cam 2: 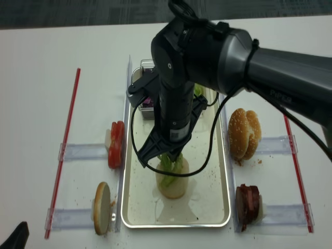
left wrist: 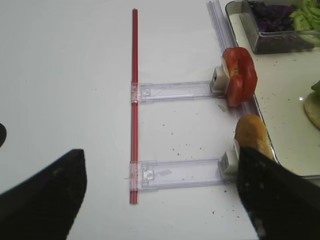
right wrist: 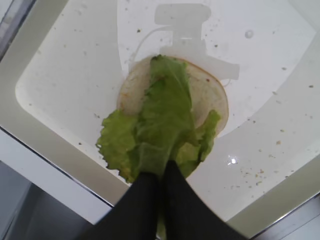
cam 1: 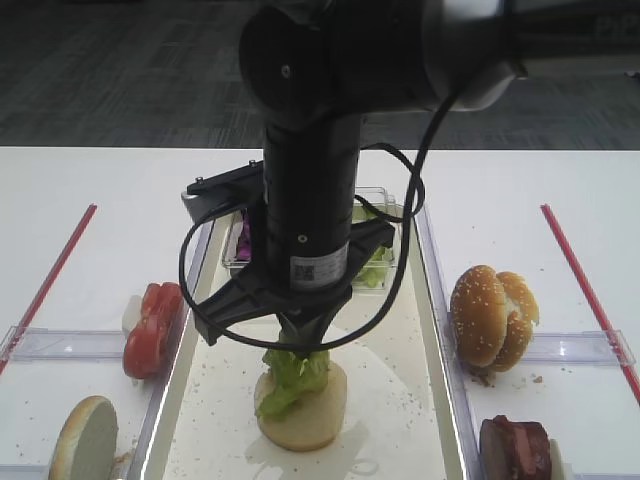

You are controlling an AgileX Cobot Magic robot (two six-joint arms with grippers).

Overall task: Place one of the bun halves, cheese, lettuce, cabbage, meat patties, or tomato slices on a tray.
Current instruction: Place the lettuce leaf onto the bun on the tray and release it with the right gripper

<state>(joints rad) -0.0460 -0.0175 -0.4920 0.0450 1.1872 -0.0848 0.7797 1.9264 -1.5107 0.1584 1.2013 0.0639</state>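
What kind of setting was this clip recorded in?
Probably a lab bench staged as a burger station: a white table with red tape lines, clear plastic ingredient holders, and a silver-rimmed tray under a black robot arm.

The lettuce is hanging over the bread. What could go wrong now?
The lettuce is pinched in the shut right gripper and hangs off one side of the pale bun half, so on release it might slide onto the tray. It could also cling to the fingers and lift away again.

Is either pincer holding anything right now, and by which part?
The right pincer holds the lettuce by its far edge, over the bun half. The left pincer holds nothing.
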